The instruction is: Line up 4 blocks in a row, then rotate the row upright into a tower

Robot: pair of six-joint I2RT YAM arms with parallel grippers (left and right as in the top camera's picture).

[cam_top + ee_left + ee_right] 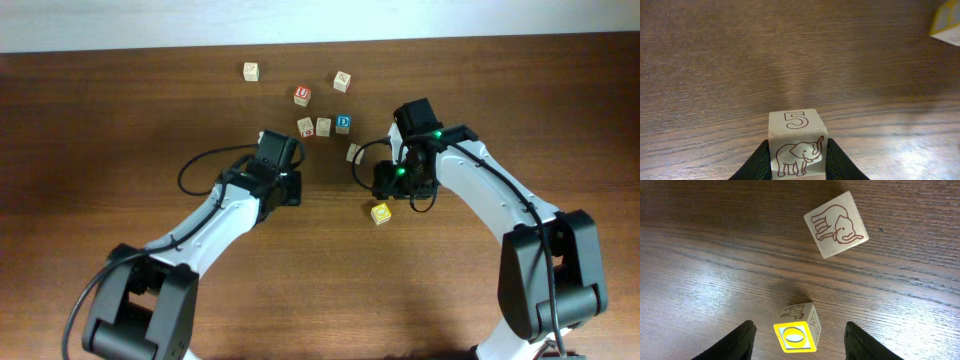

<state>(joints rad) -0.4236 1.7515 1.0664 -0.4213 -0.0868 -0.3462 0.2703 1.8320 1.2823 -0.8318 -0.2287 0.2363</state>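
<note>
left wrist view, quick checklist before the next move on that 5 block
1. Left gripper shut on the 5 block, fingers against both sides: ok.
2. 5 block upright, 5 on top, elephant face toward the camera: ok.
3. 5 block lifted off the table: ok.
4. Table right in front of the 5 block bare: ok.
5. Right gripper open, above the yellow-faced block, not yet around it: ok.

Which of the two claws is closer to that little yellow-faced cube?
The right gripper. Its open fingers hover above the yellow-faced cube without touching. The left gripper sits well aside, shut on an elephant cube.
</note>
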